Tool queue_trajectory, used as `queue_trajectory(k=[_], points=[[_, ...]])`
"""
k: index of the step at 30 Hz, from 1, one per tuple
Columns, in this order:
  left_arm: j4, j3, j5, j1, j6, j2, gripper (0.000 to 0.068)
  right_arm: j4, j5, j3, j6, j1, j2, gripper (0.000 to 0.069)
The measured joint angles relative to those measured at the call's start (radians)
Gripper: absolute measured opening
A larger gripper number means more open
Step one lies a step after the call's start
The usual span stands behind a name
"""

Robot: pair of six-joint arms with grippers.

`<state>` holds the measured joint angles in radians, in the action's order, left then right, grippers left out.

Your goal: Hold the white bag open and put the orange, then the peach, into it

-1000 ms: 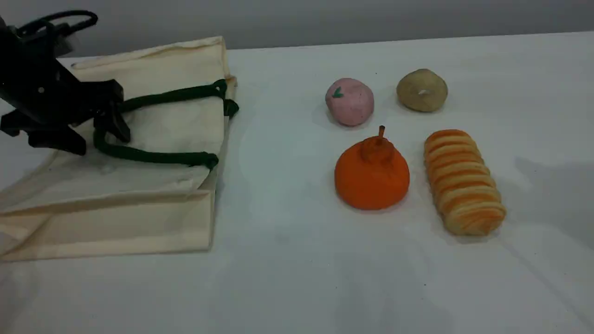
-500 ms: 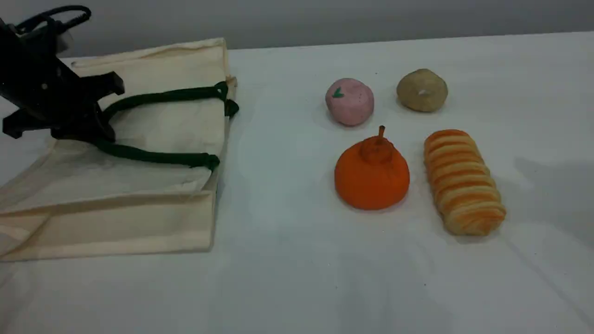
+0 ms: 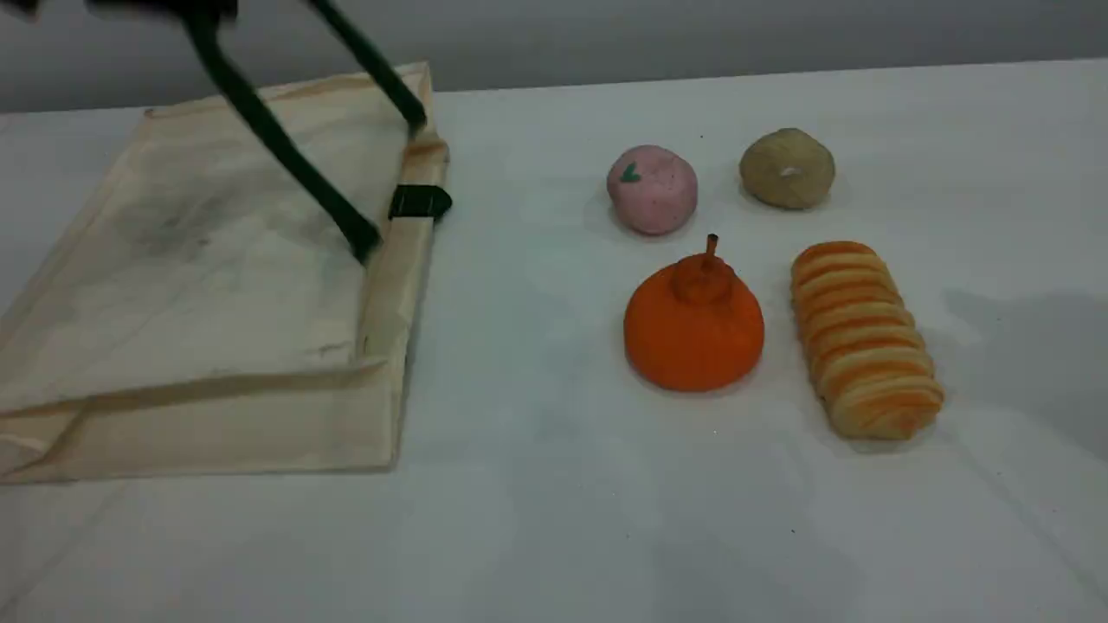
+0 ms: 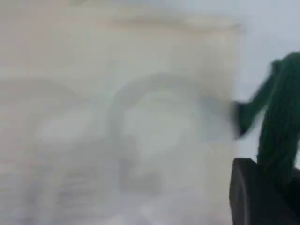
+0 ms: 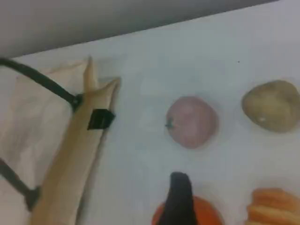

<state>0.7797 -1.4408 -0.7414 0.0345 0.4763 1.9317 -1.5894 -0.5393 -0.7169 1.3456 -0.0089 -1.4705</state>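
The left gripper (image 4: 260, 190), clamped on the white bag's (image 3: 199, 268) green rope handle (image 3: 277, 143), holds its mouth facing the orange (image 3: 692, 329). The orange sits directly beneath the right gripper (image 5: 178, 199), whose jaws stand wide apart.

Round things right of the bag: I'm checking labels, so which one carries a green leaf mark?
The peach, the pale pink ball. The orange has a knob and stem instead, and the tan ball has only a white dimple.

A beige-tan round lump with a white dimple (image 3: 787, 168) sits near the far edge of the white surface (image 3: 554, 519), right of centre. Just nearer, a long orange-striped bread loaf (image 3: 864, 337) lies pointing toward the near edge.
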Motion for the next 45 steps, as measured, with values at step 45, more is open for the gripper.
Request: queue_trajectory(k=[45], points=[[-0.172, -0.287, -0.439, -0.097, -0.066, -0.288, 0.0083, -0.142, 0.029, 0.0, 0.226, 0.16, -0.171, 0.0545]])
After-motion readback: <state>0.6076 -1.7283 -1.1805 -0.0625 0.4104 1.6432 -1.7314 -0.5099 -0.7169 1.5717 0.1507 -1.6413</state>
